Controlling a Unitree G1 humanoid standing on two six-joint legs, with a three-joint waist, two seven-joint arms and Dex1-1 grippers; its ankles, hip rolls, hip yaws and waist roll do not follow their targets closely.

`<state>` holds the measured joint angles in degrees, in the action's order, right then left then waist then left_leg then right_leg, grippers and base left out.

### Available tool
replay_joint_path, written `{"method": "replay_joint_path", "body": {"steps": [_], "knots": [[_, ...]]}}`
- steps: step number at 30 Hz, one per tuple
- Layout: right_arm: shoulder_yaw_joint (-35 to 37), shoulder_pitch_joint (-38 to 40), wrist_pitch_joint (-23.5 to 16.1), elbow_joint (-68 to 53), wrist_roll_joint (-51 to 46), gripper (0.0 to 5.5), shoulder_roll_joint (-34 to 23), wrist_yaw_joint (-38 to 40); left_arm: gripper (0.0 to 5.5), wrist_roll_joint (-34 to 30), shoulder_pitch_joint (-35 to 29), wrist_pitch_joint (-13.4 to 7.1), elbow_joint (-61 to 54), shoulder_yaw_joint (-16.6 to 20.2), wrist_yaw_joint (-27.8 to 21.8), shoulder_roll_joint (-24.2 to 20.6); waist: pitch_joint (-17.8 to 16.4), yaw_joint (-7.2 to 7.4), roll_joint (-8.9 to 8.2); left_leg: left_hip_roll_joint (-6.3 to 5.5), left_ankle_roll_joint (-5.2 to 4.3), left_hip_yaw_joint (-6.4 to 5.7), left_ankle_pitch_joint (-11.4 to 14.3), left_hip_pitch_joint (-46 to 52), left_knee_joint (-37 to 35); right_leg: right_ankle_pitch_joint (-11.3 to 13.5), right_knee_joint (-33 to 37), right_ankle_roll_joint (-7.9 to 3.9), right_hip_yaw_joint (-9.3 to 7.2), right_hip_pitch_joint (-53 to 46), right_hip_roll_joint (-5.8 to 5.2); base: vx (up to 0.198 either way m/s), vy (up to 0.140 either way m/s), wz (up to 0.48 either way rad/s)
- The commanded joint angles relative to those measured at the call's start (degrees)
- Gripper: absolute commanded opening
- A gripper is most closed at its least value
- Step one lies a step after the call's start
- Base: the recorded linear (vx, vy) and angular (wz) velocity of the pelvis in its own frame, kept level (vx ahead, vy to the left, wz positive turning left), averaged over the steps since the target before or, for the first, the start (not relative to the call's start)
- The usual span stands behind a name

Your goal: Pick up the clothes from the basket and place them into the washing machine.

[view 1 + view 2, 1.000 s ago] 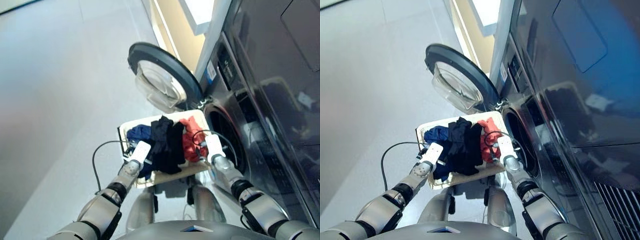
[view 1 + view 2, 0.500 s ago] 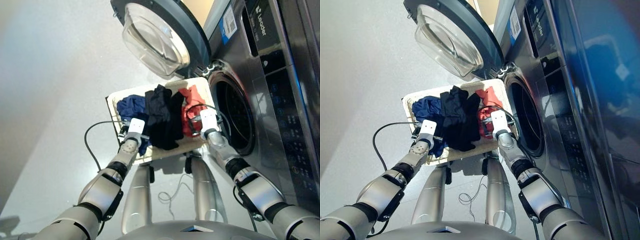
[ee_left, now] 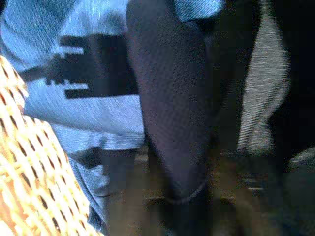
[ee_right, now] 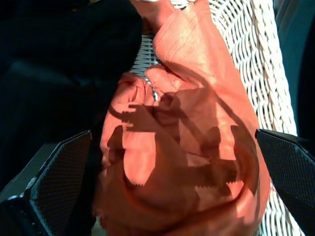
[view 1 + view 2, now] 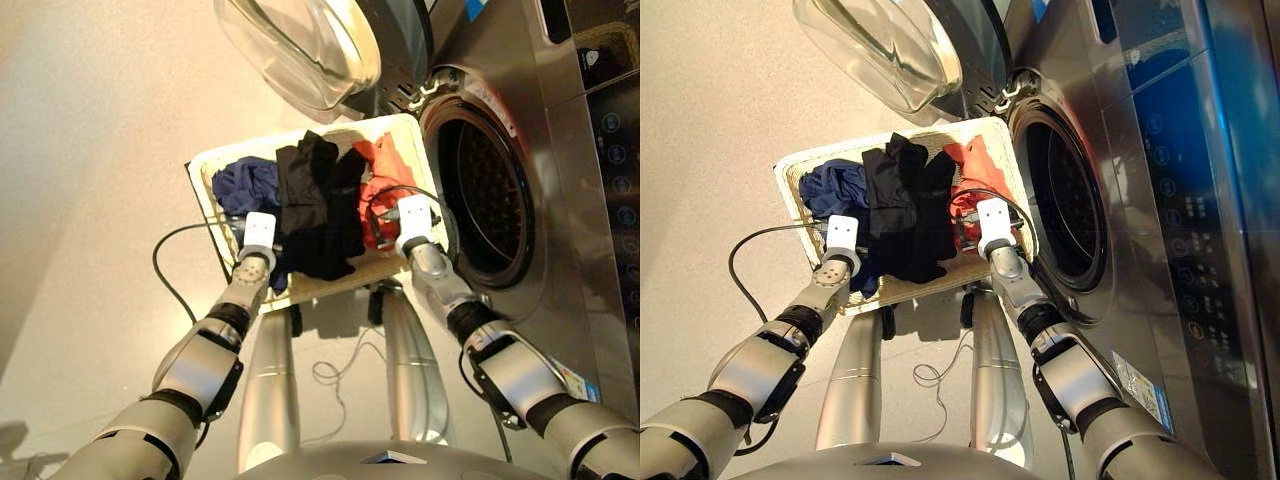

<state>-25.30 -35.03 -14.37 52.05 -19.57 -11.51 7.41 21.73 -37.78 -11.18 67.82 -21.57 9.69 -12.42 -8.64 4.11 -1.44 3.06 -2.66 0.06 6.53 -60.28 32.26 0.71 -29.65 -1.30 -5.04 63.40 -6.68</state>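
Note:
The cream basket (image 5: 375,268) sits in front of me with the clothes in it: a navy garment (image 5: 243,185) on the left, a black one (image 5: 315,205) in the middle, an orange-red one (image 5: 382,178) on the right. My left gripper (image 5: 259,225) is low over the seam between navy (image 3: 74,73) and black cloth (image 3: 172,113). My right gripper (image 4: 173,133) hangs open just above the orange-red garment (image 4: 197,123), one finger on either side of the crumpled cloth and nothing gripped. The washing machine (image 5: 565,150) stands to the right, its porthole (image 5: 490,190) open and dark.
The round glass door (image 5: 300,45) is swung open above the basket's far edge. A black cable (image 5: 160,275) loops from my left wrist over the floor, another arcs over the orange-red cloth (image 5: 400,190). A thin white cord (image 5: 340,372) lies on the floor. Woven basket wall (image 4: 246,49) borders the cloth.
The head camera has tilted down, so the whole scene has shifted up in the picture. Both grippers stay over the same garments in the basket; no cloth has been lifted.

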Motion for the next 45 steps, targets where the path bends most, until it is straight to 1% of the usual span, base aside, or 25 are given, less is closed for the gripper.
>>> {"method": "replay_joint_path", "body": {"steps": [1, 4, 6, 8, 9, 11, 12, 13, 15, 17, 18, 19, 20, 25, 26, 29, 31, 36, 41, 45], "knots": [[-0.61, -1.78, -3.71, -1.83, -0.88, 5.5, 0.91, -0.54, 0.0, 0.1, -0.86, -2.75, 0.62, 1.69, 0.39, -1.39, -0.04, 0.32, 1.17, -0.12, 0.4, -1.94, 2.65, 5.89, -1.34, -6.76, -1.97, -5.05, 0.41, -6.68, -0.56, 0.0, 0.0, 0.0], [-0.46, -1.13, -3.6, -1.08, -1.25, 5.5, 1.19, -0.93, 0.0, 0.5, -0.7, -2.99, 0.42, 1.51, -0.27, -1.1, 0.04, 0.31, 1.14, -0.09, 0.25, -1.61, 2.32, 8.88, -3.01, -6.27, -0.49, -5.24, 0.64, -9.24, -0.72, 0.0, 0.0, 0.0], [-0.18, -0.67, -3.54, -0.58, -1.68, 5.5, 1.21, -1.09, 0.0, 1.42, -0.51, -3.51, -0.81, 1.39, -0.66, -0.9, -0.1, 0.15, 1.26, -0.15, 0.16, -1.21, 1.93, 11.59, -4.86, -5.81, 1.02, -5.33, 0.76, -11.67, -0.82, 0.0, 0.0, 0.0], [-0.02, -0.18, -3.49, -0.77, -2.07, 5.5, 1.16, -1.24, 0.0, 2.99, -0.35, -4.54, -2.66, 1.6, -0.96, -0.83, -0.46, -0.08, 1.46, -0.19, 0.08, -0.85, 1.56, 14.56, -6.66, -5.24, 2.78, -5.46, 0.79, -14.35, -0.95, 0.0, 0.0, 0.0], [-0.02, -0.18, -3.49, -0.77, -2.07, 5.5, 1.16, -1.25, 0.0, 2.99, -0.35, -4.54, -2.66, 1.59, -0.96, -0.83, -0.55, -0.09, 1.45, -0.19, 0.08, -0.85, 1.54, 14.7, -6.73, -5.22, 2.83, -5.46, 0.79, -14.47, -0.95, 0.0, 0.0, 0.0], [-0.21, 0.65, -3.55, -1.77, -2.32, 5.5, 1.01, -1.64, 0.0, 6.0, 0.79, -6.1, -8.06, 1.5, -1.6, -0.59, -1.21, -0.41, 1.84, -0.25, 0.07, -0.32, 0.98, 18.09, -8.82, -4.55, 4.82, -5.61, 1.09, -17.47, -0.98, 0.0, 0.0, 0.0], [-0.21, 0.67, -3.55, -1.78, -2.32, 5.5, 1.01, -1.63, 0.0, 6.0, 0.82, -6.08, -8.1, 1.49, -1.59, -0.6, -1.28, -0.42, 1.83, -0.25, 0.07, -0.32, 0.96, 18.21, -8.88, -4.54, 4.86, -5.61, 1.1, -17.59, -0.97, -0.072, -0.019, -0.029], [-0.56, 1.26, -3.44, -2.24, -1.85, 5.5, 0.79, -1.9, 0.0, 8.82, 1.72, -7.07, -12.27, 1.92, -2.09, -0.33, -1.62, -0.51, 1.79, -0.75, 0.31, 0.16, -1.05, 19.76, -10.53, -2.59, 7.49, -5.4, 1.23, -19.46, -1.18, -0.075, -0.022, 0.006], [-1.88, 2.16, -3.16, -3.63, 0.79, 5.5, -0.02, -2.25, 0.0, 11.74, 3.14, -8.55, -18.72, 2.42, -2.74, -0.23, -1.86, -0.85, 1.87, -0.98, 0.28, 0.29, -1.4, 21.99, -11.82, -2.34, 8.91, -5.47, 1.27, -21.77, -1.24, -0.033, -0.021, 0.016], [-3.04, 3.07, -2.73, -4.93, 3.87, 5.5, -1.0, -2.62, 0.0, 13.55, 4.83, -9.27, -23.92, 2.54, -3.41, -0.18, -2.11, -1.06, 1.94, -1.05, 0.24, 0.28, -1.71, 23.94, -13.12, -2.07, 10.29, -5.58, 1.34, -23.77, -1.24, 0.0, 0.0, 0.0], [-3.31, 3.54, -2.63, -5.34, 5.1, 5.5, -1.52, -2.79, 0.0, 14.76, 5.53, -9.74, -26.87, 2.75, -3.59, -0.24, -2.21, -1.17, 1.94, -1.06, 0.2, 0.36, -1.92, 24.75, -13.63, -1.87, 11.14, -5.62, 1.1, -24.76, -1.41, 0.0, 0.0, 0.0], [-3.87, 3.93, -2.39, -6.54, 6.48, 5.5, -2.06, -2.97, 0.0, 15.98, 6.19, -10.17, -30.29, 2.87, -3.93, -0.34, -2.26, -1.29, 1.89, -1.09, 0.13, 0.35, -2.15, 25.6, -14.21, -1.72, 11.76, -5.64, 1.06, -25.58, -1.36, 0.0, 0.0, 0.0], [-3.87, 3.94, -2.38, -6.55, 6.48, 5.5, -2.06, -2.97, 0.0, 15.97, 6.21, -10.16, -30.3, 2.87, -3.93, -0.34, -2.28, -1.29, 1.89, -1.09, 0.12, 0.34, -2.15, 25.64, -14.23, -1.72, 11.77, -5.64, 1.06, -25.62, -1.36, 0.0, 0.0, 0.0], [-4.76, 5.47, -1.36, -8.65, 11.34, 5.5, -3.35, -3.7, 0.0, 19.88, 8.96, -10.19, -41.57, 2.85, -5.69, -0.55, -2.38, -1.67, 2.02, -1.22, -0.01, 0.55, -2.58, 28.72, -16.34, -1.33, 14.19, -5.83, 1.06, -28.82, -1.41, 0.003, -0.011, 0.003], [-4.84, 5.7, -1.26, -8.83, 12.16, 5.5, -3.57, -3.82, 0.0, 21.06, 9.61, -10.42, -44.02, 2.77, -6.06, -0.49, -2.39, -1.79, 2.16, -1.14, 0.0, 0.68, -2.64, 29.24, -16.75, -1.24, 14.5, -5.85, 1.09, -29.34, -1.35, 0.0, 0.0, 0.0], [-5.15, 5.99, -1.04, -10.22, 13.91, 5.5, -4.04, -3.92, 0.0, 23.74, 10.72, -9.82, -46.76, 2.43, -7.95, -0.13, -2.28, -1.96, 2.6, -1.01, 0.03, 1.23, -2.81, 30.53, -17.72, -0.91, 15.7, -5.99, 1.54, -30.39, -1.29, 0.0, 0.0, 0.0], [-5.13, 5.97, -0.97, -10.77, 14.58, 5.5, -4.15, -3.94, 0.0, 24.97, 11.33, -9.83, -48.81, 2.1, -8.45, 0.05, -2.17, -2.11, 3.03, -1.08, 0.06, 1.56, -2.93, 30.83, -18.03, -0.84, 16.46, -6.01, 1.64, -30.9, -1.25, 0.0, 0.0, 0.0], [-4.83, 6.2, -0.68, -12.82, 16.31, 5.5, -4.74, -4.05, 0.0, 26.32, 15.33, -8.11, -54.09, 0.6, -10.37, -0.71, -1.85, -2.71, 4.37, -1.23, 0.36, 1.8, -3.03, 30.89, -18.23, -0.76, 16.66, -5.95, 2.05, -30.73, -1.24, 0.0, 0.0, 0.0], [-3.54, 7.08, -1.35, -16.41, 18.29, 5.5, -6.01, -3.01, 0.0, 25.7, 19.24, -6.81, -55.62, 0.0, -11.31, -1.52, -1.72, -3.08, 5.77, -1.35, 0.46, 1.94, -3.08, 31.37, -18.68, -0.86, 17.09, -6.05, 2.06, -31.21, -1.41, 0.0, 0.0, 0.0], [-4.01, 6.94, -1.6, -18.15, 19.7, 5.5, -6.61, -3.08, 0.0, 25.56, 20.97, -5.89, -54.14, -0.77, -12.09, -1.04, -1.69, -3.13, 6.29, -1.53, 0.48, 2.15, -3.07, 31.53, -18.72, -0.96, 17.37, -6.02, 1.91, -31.51, -1.52, 0.0, 0.0, 0.0]]}}
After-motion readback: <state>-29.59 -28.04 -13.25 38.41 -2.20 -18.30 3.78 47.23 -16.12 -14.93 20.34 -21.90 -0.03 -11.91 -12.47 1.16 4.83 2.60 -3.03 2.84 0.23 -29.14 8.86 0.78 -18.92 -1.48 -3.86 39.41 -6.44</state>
